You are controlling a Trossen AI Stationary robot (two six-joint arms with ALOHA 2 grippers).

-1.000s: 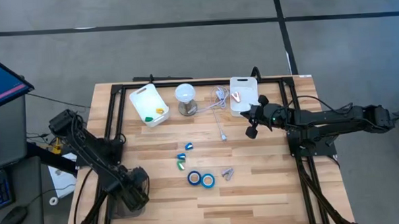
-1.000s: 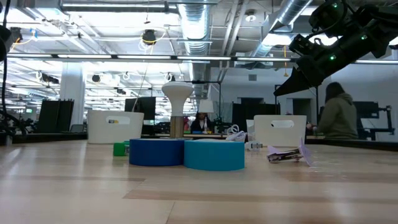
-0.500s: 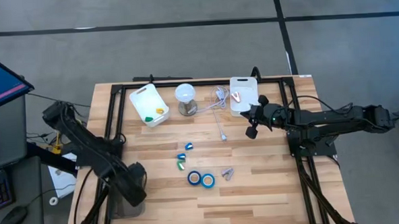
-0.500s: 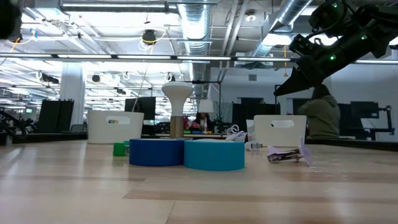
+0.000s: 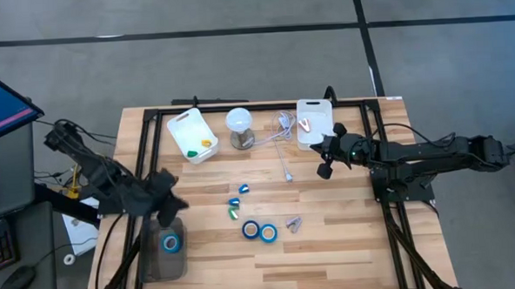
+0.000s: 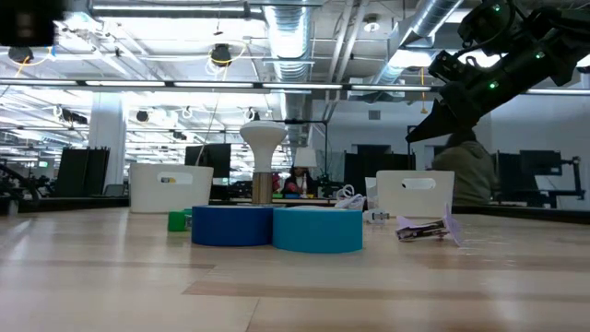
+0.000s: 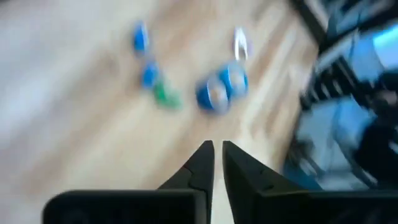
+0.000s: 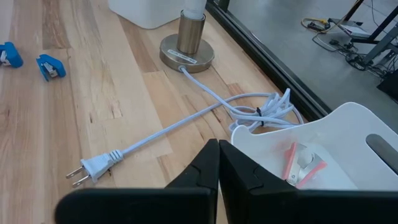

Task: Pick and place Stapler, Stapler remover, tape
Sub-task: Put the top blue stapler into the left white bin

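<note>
Two blue tape rolls [image 5: 260, 231] lie flat, side by side, on the wooden table near its middle; a third roll [image 5: 170, 243] lies in the grey bin [image 5: 154, 262] at the near left. Two small blue staplers [image 5: 238, 195] and a green one [image 5: 233, 213] lie just beyond the rolls. A grey stapler remover [image 5: 293, 222] lies to their right. My left gripper [image 5: 177, 200] hangs above the table's left side, beyond the grey bin, shut and empty [image 7: 216, 149]. My right gripper [image 5: 325, 169] hovers shut and empty at the back right [image 8: 217, 149].
A white bin [image 5: 192, 134] with small yellow and green items stands at the back left. Another white bin [image 5: 313, 123] at the back right holds a red-and-white item. Between them stands a lamp [image 5: 240, 128], its white cord and plug [image 8: 93, 165] trailing over the table.
My left gripper has risen from the grey bin and swung toward the table's far edge, tipping up from pointing down. The bin, covered by the gripper before, now shows a blue tape roll lying in it.
</note>
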